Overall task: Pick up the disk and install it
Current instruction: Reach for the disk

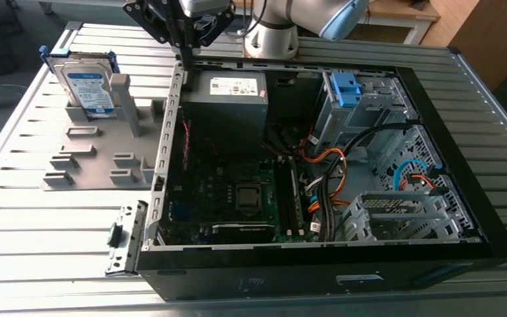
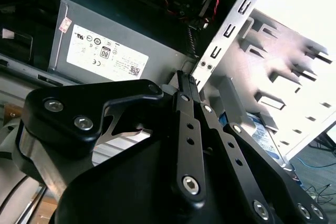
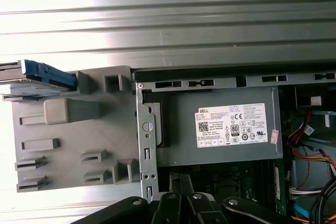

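Note:
The disk (image 1: 86,82) stands upright in a slot of the grey holder plate (image 1: 95,155), at the exterior view's far left; it is silver-grey with a blue-and-white label and a blue carrier. The first wrist view shows the disk (image 3: 39,74) edge-on, and the second wrist view shows part of the disk (image 2: 265,136) behind the finger links. My gripper (image 1: 185,46) hangs above the far wall of the open computer case (image 1: 161,191), to the right of the disk and apart from it. In both wrist views the gripper (image 2: 182,75) (image 3: 181,190) is shut with nothing in it.
Inside the case a grey power supply box (image 1: 227,99) with a white sticker lies just below the gripper. A blue plastic clip (image 1: 346,89) sits in the drive cage at the back right. Cables (image 1: 333,172) cross the motherboard. The slatted metal table (image 1: 51,224) surrounds everything.

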Motion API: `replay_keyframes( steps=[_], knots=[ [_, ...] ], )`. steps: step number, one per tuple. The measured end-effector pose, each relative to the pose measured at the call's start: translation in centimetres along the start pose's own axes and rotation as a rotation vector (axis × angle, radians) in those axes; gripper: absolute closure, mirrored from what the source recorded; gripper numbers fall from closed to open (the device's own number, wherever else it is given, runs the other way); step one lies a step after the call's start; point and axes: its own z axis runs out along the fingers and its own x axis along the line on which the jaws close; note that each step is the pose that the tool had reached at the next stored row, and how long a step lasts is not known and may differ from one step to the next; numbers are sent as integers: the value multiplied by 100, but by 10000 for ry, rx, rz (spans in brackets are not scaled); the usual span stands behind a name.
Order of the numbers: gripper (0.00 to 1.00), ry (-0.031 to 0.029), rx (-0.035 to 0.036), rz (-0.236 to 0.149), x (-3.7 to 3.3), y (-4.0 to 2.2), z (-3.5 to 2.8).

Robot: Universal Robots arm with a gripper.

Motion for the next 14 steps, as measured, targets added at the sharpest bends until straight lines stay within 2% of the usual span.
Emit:
replay_keyframes(
  steps=[14],
  knots=[
    [89,1,0,0,106,-8,2]
  ],
)
